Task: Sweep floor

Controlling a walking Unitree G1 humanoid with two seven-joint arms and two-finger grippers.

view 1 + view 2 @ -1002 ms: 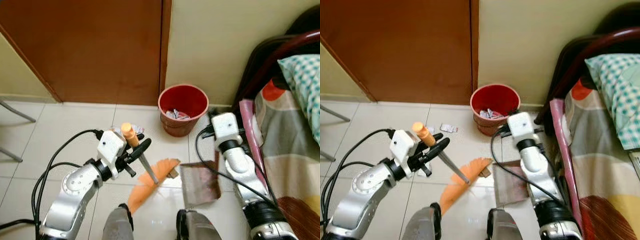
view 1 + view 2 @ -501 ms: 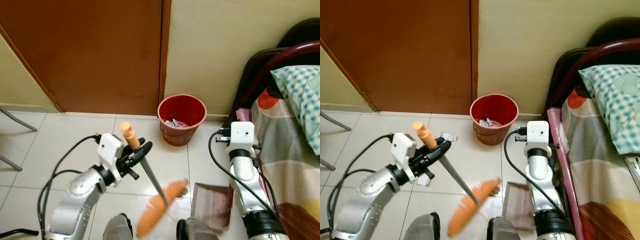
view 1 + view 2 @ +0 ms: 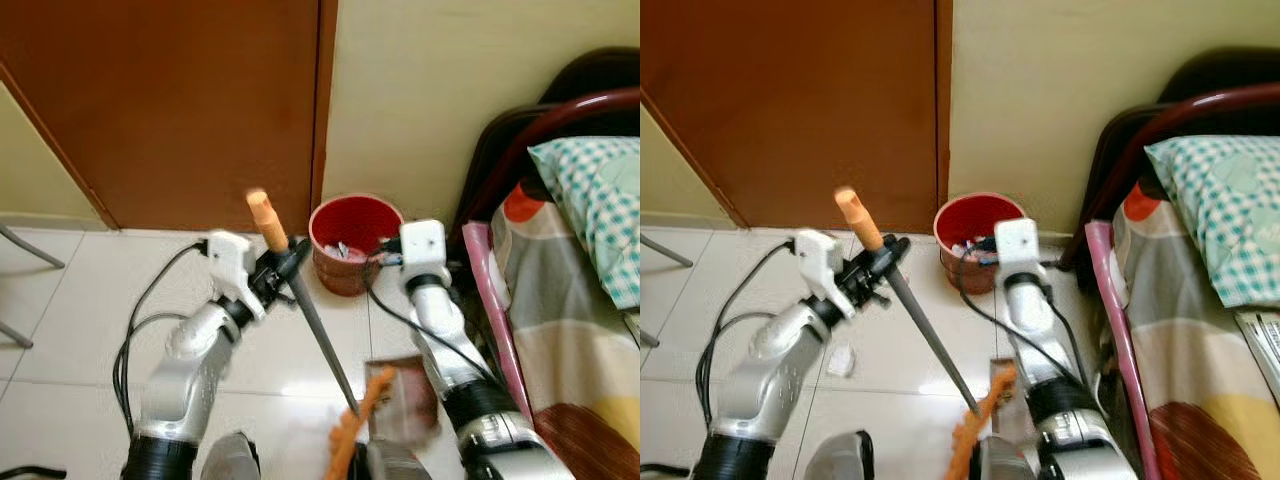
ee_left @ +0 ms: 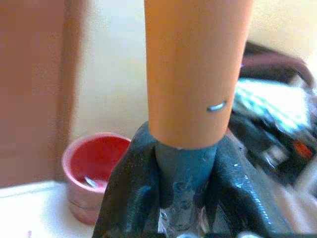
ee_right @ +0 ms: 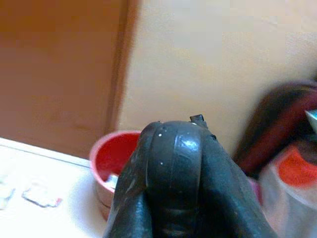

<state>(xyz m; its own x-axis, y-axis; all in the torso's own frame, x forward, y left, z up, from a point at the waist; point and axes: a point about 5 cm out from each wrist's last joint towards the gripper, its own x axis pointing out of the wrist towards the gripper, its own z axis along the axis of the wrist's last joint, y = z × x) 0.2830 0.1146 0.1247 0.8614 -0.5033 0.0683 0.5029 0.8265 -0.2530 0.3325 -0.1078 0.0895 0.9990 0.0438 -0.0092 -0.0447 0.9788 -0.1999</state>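
My left gripper is shut on the broom's grey shaft, just below its orange grip. The shaft slants down to the orange bristles close to my feet. Right beside the bristles is the brown dustpan, tilted and blurred. My right gripper is shut on a round black handle, apparently the dustpan's; the right arm rises next to the bed. A red bin with scraps inside stands against the wall, just beyond both wrists.
A brown door and a cream wall close off the far side. A bed with a dark curved frame stands on the right. White paper scraps lie on the tiled floor under my left arm.
The view has shifted. My left arm reached forward and the broom stands steeper, its bristles swung in toward my feet. The right wrist now sits close to the bin, with the dustpan narrower and tilted.
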